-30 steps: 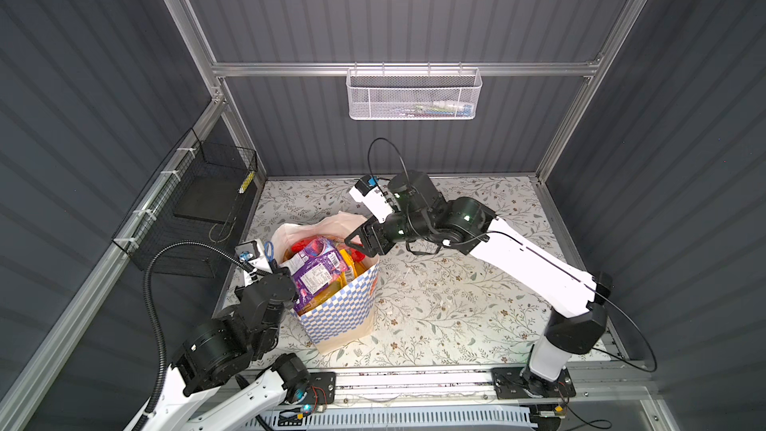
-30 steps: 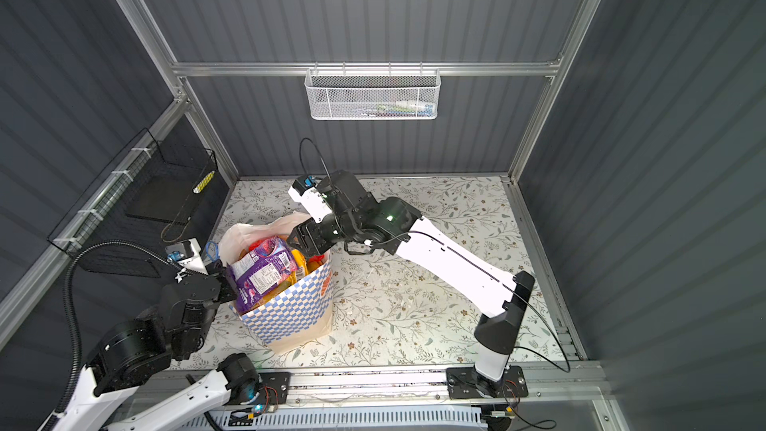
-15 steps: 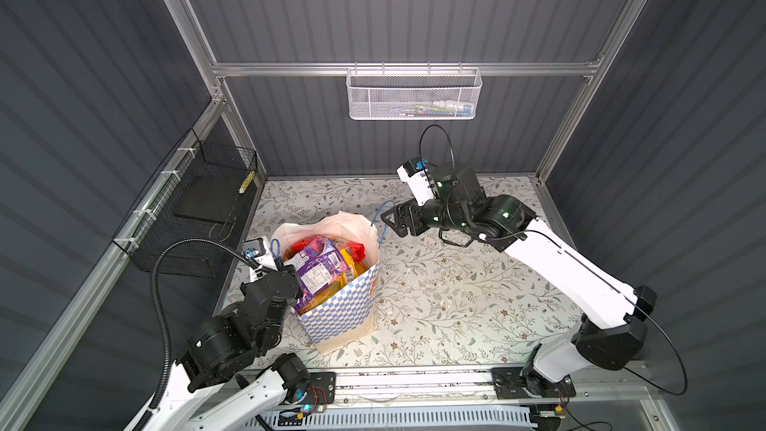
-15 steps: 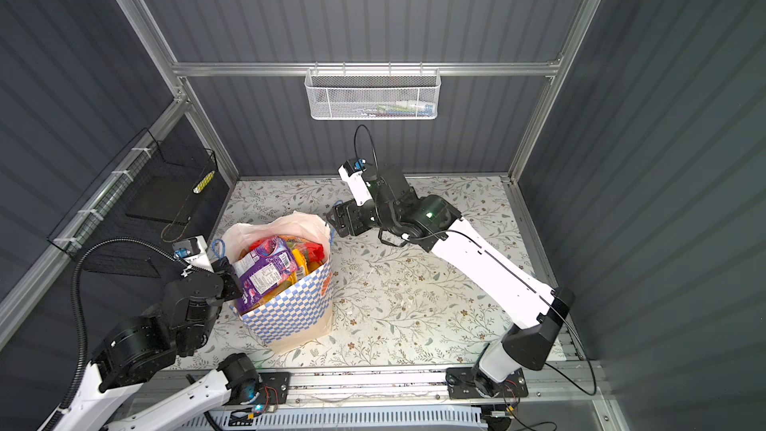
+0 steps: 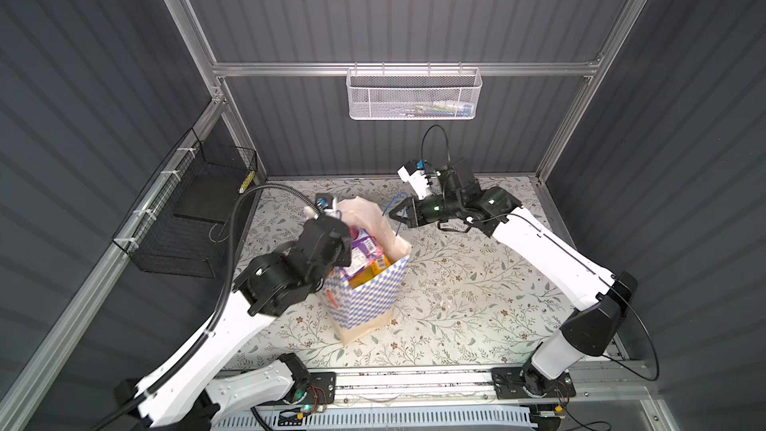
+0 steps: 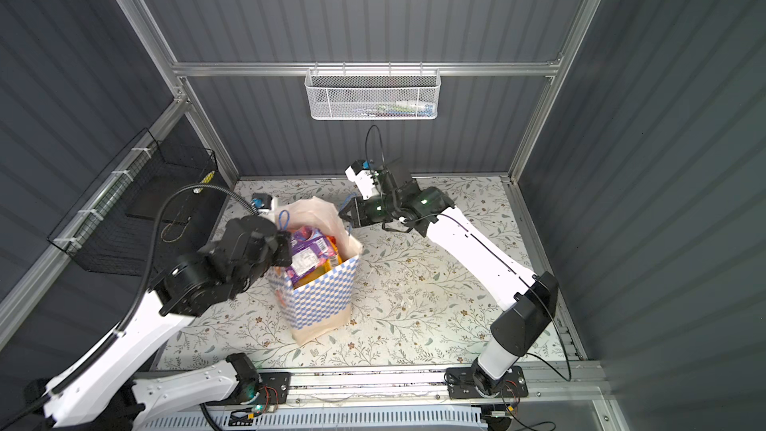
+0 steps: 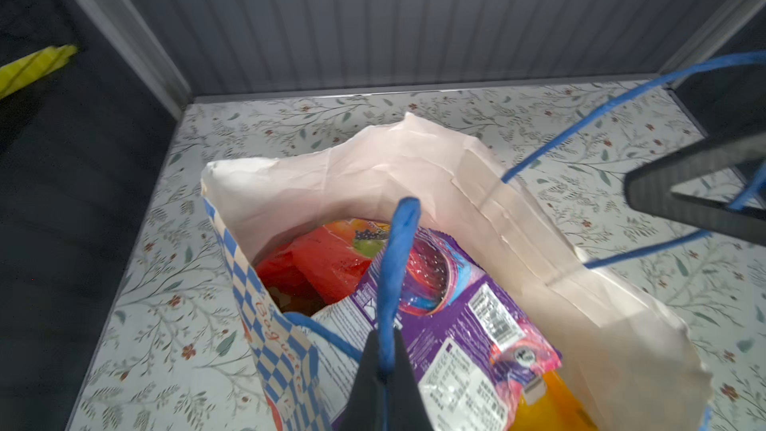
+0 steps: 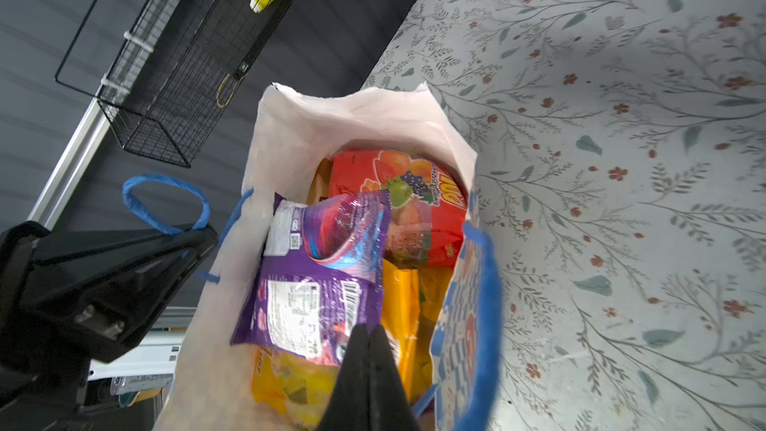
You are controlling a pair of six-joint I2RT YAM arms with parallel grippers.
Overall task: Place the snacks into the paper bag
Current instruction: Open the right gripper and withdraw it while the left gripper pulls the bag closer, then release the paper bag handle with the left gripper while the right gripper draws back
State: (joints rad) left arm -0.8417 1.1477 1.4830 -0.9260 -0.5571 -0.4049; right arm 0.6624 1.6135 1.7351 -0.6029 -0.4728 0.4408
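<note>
1. The left jaws stay clenched on one blue handle (image 7: 398, 242).
2. The right jaws, open before, now clench the other handle (image 8: 491, 304).
3. The paper bag (image 5: 364, 300) stands between them, snacks (image 8: 323, 275) inside.

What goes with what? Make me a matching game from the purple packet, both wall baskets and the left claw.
1 purple packet
2 white mesh basket
3 black wire basket
4 left gripper

a hung on the back wall
b shut on a blue handle
c inside the paper bag
d hung on the side wall

Pairs: 1c, 2a, 3d, 4b
</note>
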